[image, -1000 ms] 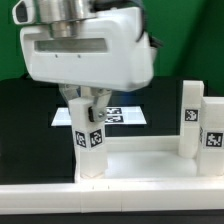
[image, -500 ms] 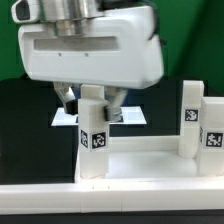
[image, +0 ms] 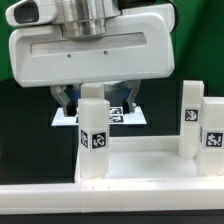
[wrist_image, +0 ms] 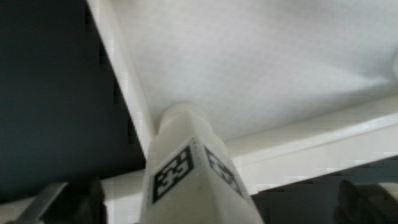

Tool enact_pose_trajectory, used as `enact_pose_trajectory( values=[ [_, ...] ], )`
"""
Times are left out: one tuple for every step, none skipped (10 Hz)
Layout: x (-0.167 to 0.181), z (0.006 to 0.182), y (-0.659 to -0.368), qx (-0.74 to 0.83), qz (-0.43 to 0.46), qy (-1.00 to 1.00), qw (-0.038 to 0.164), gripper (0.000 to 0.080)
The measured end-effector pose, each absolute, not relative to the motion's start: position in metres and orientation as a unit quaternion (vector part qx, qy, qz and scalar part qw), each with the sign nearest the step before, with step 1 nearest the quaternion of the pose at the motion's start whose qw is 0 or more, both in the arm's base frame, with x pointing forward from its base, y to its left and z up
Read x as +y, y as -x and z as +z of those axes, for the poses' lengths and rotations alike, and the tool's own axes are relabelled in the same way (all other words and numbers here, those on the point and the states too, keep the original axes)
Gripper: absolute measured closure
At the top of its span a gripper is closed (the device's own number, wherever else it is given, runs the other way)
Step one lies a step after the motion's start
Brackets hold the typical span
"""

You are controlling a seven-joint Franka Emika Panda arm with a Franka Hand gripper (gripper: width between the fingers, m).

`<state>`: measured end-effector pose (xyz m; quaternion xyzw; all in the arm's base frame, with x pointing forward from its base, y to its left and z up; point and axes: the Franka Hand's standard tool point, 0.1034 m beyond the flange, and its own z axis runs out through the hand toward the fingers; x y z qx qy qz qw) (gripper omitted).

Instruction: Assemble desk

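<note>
Jaws apart, leg let go and standing in the desk

The gripper (image: 97,100) has opened in the last second and shifted a little sideways; its fingers (image: 66,101) now flank the leg (image: 93,135) without touching. That leg stands upright in the tabletop (image: 140,165), at about 9 o'clock from the two right-hand legs (image: 193,120), suggesting it is seated.

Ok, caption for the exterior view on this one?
Open gripper above an upright leg on the tabletop; two more legs stand at the exterior view's right.
</note>
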<state>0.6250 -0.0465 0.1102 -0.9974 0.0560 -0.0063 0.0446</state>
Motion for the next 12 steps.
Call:
enact_pose_trajectory(
  values=[
    [-0.0471, 0.1123, -0.6274, -0.040, -0.009, 0.999, 0.033, 0.0151],
    [-0.0475, 0.1137, -0.6297, -0.136, -0.001, 0.990, 0.034, 0.0151],
    [-0.0500, 0.1169, -0.6366, -0.172, -0.001, 0.984, 0.035, 0.0151],
    [-0.0527, 0.1166, -0.6370, -0.165, -0.007, 0.986, 0.032, 0.0151],
    [-0.0525, 0.1156, -0.6365, -0.154, -0.005, 0.988, 0.031, 0.0151],
    [-0.0529, 0.1155, -0.6364, -0.151, -0.005, 0.988, 0.031, 0.0245],
    [-0.0529, 0.1152, -0.6364, -0.135, -0.005, 0.990, 0.031, 0.0419],
    [-0.0530, 0.1149, -0.6363, -0.098, -0.003, 0.995, 0.031, 0.0419],
    [-0.0546, 0.1148, -0.6363, -0.054, -0.002, 0.998, 0.031, 0.0509],
    [-0.0548, 0.1146, -0.6363, -0.023, -0.001, 0.999, 0.031, 0.0509],
    [-0.0544, 0.1146, -0.6364, 0.042, 0.001, 0.999, 0.030, 0.0509],
    [-0.0536, 0.1150, -0.6363, 0.141, 0.005, 0.990, 0.029, 0.0509]
  ],
)
